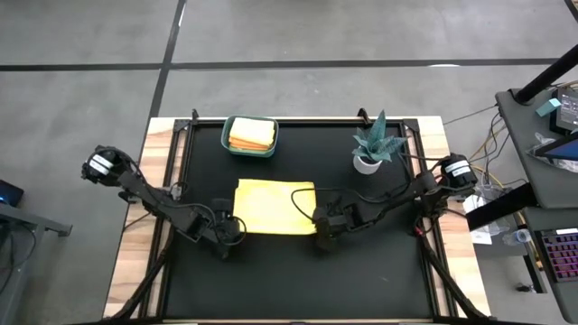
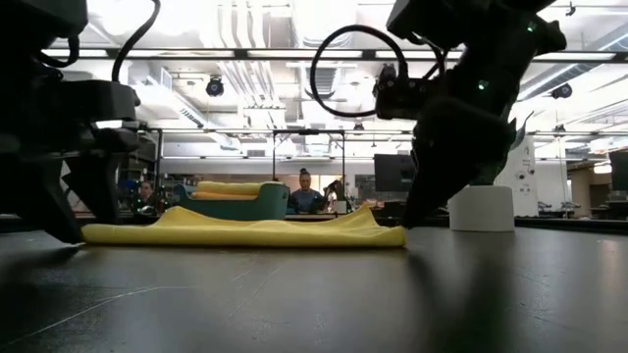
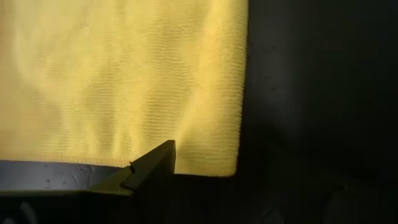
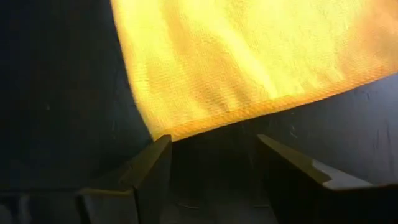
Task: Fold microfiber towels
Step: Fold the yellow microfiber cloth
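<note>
A yellow microfiber towel [image 1: 275,208] lies spread on the black table top, with a low wrinkle [image 2: 358,216] near its right end. My left gripper [image 1: 231,236] stands open at the towel's near left corner [image 3: 233,168], and only one finger [image 3: 152,168] shows in its wrist view. My right gripper [image 4: 214,152] is open and slants down at the near right corner [image 4: 158,132], which lies just beyond its fingertips. More folded towels, orange and yellow, lie in the teal bin [image 1: 250,135]. My left gripper has one fingertip [image 3: 163,152] showing over the towel's near edge [image 3: 199,169], close to the corner. Whether it touches the cloth I cannot tell. The towel lies flat on the table there.
The teal bin stands at the far edge, left of the middle. A small potted plant [image 1: 375,149] in a white pot stands at the far right. Bare black table top [image 1: 289,280] lies between the towel and the near edge.
</note>
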